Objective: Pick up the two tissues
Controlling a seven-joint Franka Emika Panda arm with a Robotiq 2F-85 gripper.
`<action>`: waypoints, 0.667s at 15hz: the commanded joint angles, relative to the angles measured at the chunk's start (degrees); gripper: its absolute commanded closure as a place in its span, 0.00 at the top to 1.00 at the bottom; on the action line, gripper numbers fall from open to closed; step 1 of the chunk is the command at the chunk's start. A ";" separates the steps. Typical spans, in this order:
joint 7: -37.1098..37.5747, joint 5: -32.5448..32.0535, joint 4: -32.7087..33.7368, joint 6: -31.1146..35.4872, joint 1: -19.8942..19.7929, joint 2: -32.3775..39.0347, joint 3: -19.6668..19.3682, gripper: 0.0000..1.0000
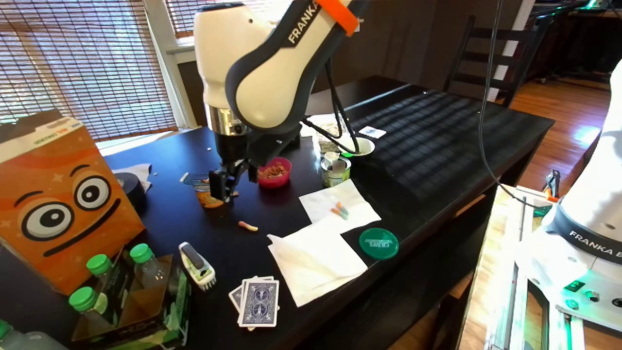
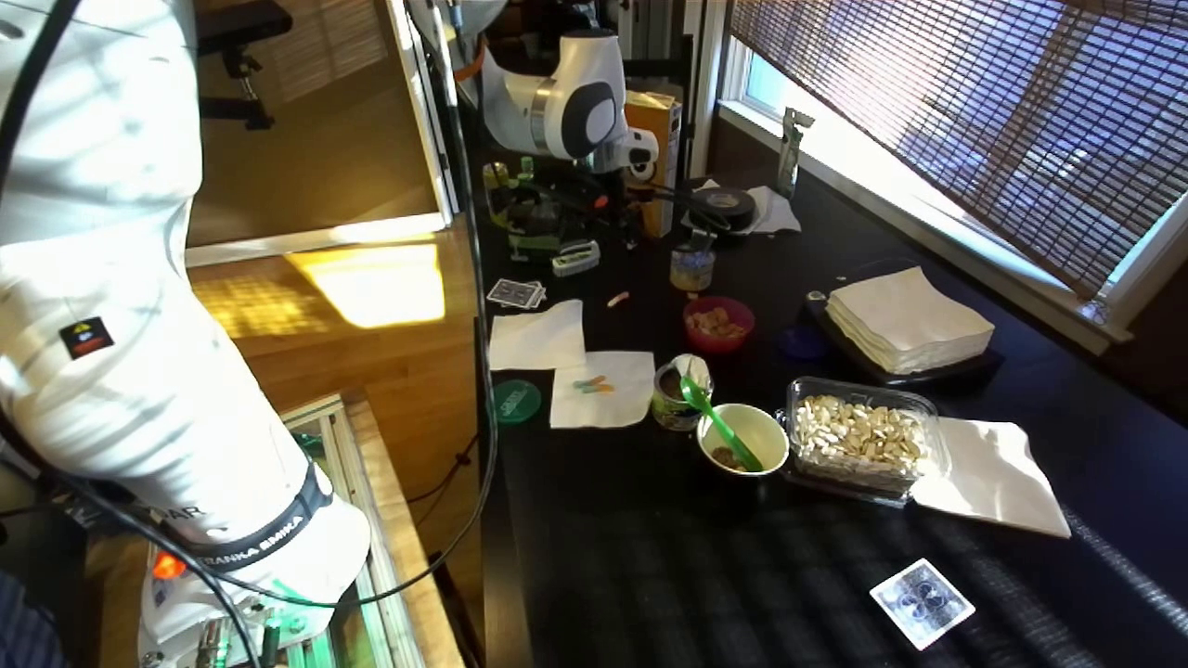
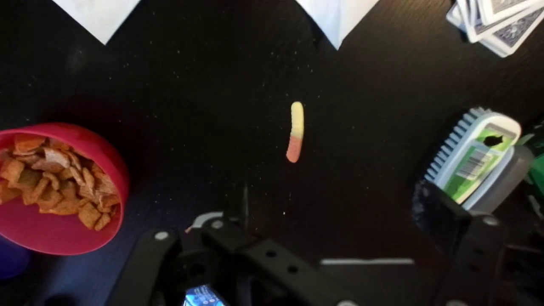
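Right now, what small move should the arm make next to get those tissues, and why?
Perhaps shift the open gripper toward the bare tissue beside the cards: the gripper hovers away from both tissues, and the other tissue has candies on it.

Slatted blinds (image 1: 87, 68) over bright windows (image 2: 764, 85) — sunlit wooden floor (image 2: 371, 288) — dark chair (image 1: 492, 59).

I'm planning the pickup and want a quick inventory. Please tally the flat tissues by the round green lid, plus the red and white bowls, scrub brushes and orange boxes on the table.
Tissues: 2
Bowls: 2, a red bowl and a white bowl
Scrub brush: 1
Orange box: 1
Total: 6
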 commanded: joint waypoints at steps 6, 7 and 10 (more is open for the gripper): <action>-0.31 0.31 4.83 0.82 1.64 4.77 -2.32 1.00; -0.31 0.31 4.83 0.82 1.63 4.76 -2.32 1.00; -0.31 0.31 4.83 0.82 1.62 4.72 -2.32 1.00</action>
